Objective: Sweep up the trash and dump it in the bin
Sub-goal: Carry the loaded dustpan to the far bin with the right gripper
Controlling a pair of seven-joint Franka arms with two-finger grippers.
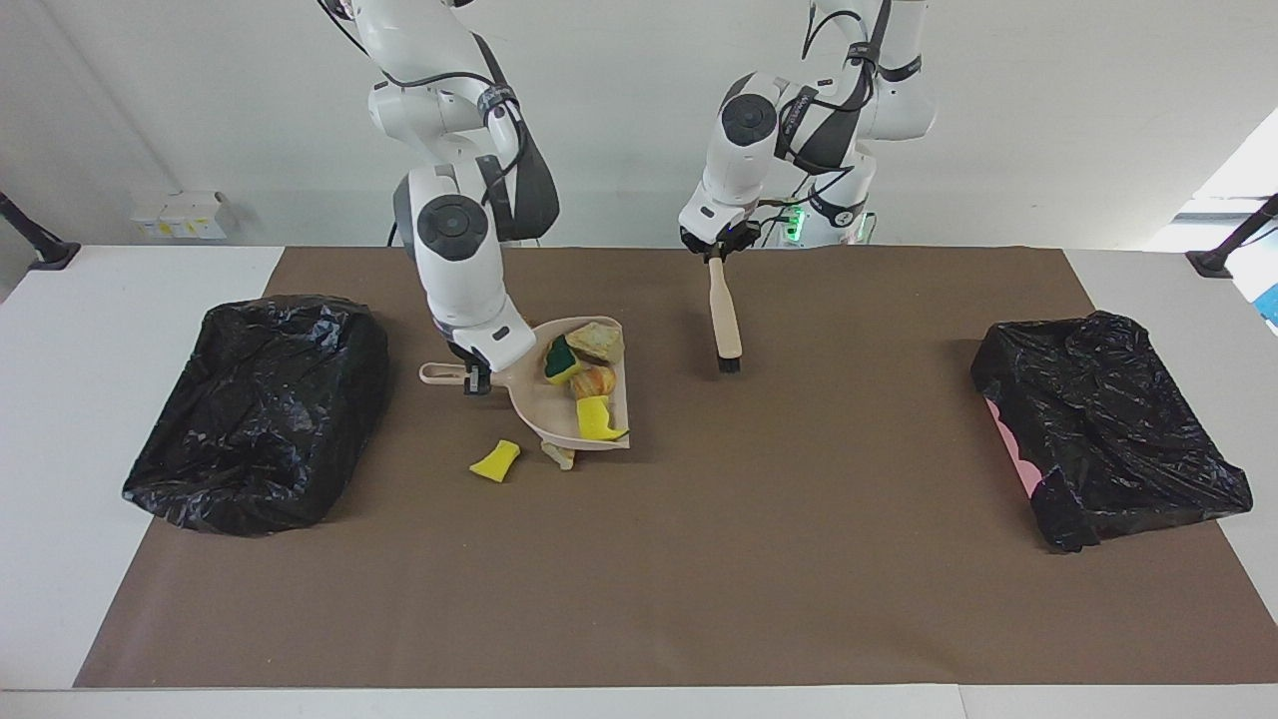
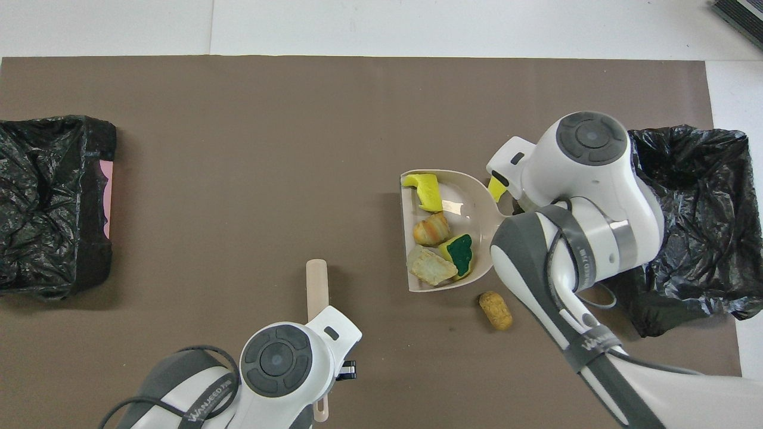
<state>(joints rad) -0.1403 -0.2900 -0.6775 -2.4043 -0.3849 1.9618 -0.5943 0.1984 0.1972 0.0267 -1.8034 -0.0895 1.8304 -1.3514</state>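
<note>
Right end effector (image 1: 477, 377) clamped on dustpan (image 1: 559, 414) handle, four trash (image 1: 591, 382) scraps aboard, lifted beside the bin (image 1: 255, 409) at its end; left end effector (image 1: 716, 256) clamped on brush (image 1: 723, 318) handle, airborne.

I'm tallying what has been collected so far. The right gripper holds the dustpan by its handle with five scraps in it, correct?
Not quite: the overhead view shows four scraps in the dustpan, not five. The right gripper does hold it by the handle.
</note>
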